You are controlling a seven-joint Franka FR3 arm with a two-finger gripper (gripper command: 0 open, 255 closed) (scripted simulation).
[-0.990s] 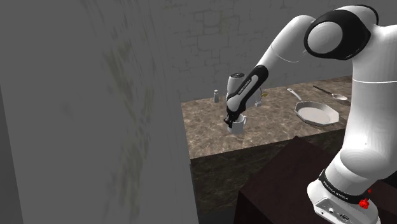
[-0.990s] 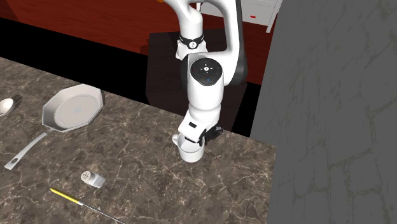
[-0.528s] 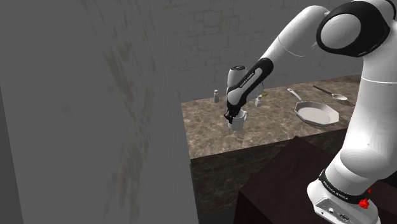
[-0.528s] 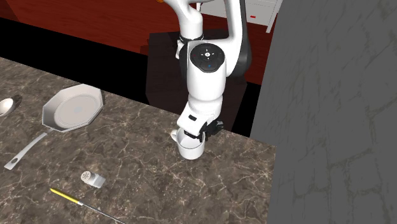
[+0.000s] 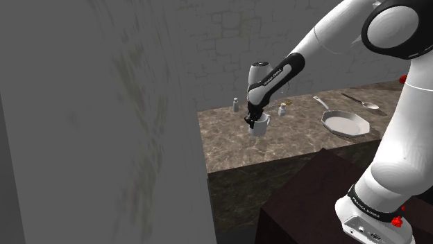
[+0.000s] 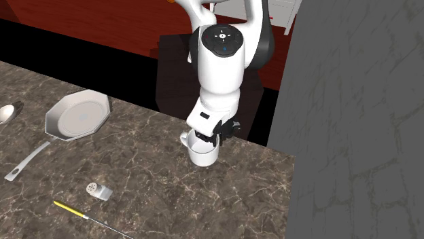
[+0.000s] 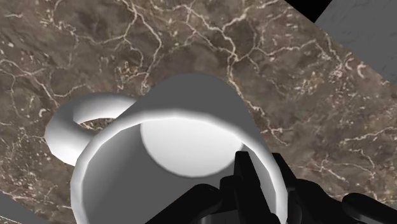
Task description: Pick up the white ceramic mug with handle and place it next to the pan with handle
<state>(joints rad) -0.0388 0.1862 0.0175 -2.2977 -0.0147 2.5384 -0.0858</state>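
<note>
Currently: carry step. The mug is in hand, the setting-down is not yet done.

- Gripper point(image 6: 216, 136): jaws nearly closed, pinching the mug's wall at the rim. The wrist view shows one finger inside the cup and one outside.
- White mug point(image 6: 203, 155): upright, mouth up, with its loop handle turned toward the second exterior view's left, the pan's side. It hangs over the marbled counter point(image 6: 143, 170) near the edge that faces the stand point(image 5: 305, 201). It seems just clear of the surface, though the gap is hard to read.
- Pan point(image 6: 76, 115): pale and eight-sided, lying flat and well apart from the mug. Its long handle runs toward the second exterior view's lower left.
- Next move, as judged: carry the mug level across the counter toward the pan, lower it beside the pan's rim without touching it, then open the jaws.
- Open room: bare counter lies between mug and pan, and the pan's mug-facing side looks the freest spot to land.
- Obstacles by the pan: a spoon point(image 6: 7, 113) lies beyond it at the picture's left edge. A small shaker point(image 6: 98, 191) and a yellow-handled utensil point(image 6: 80, 212) lie past its handle.
- Edges: the counter's stand-side edge runs close to both mug and pan, so the landing should stay inward of it.
- Grey wall point(image 6: 353, 122): stands near the mug on the side away from the pan, so travel toward the pan leads away from it
</note>
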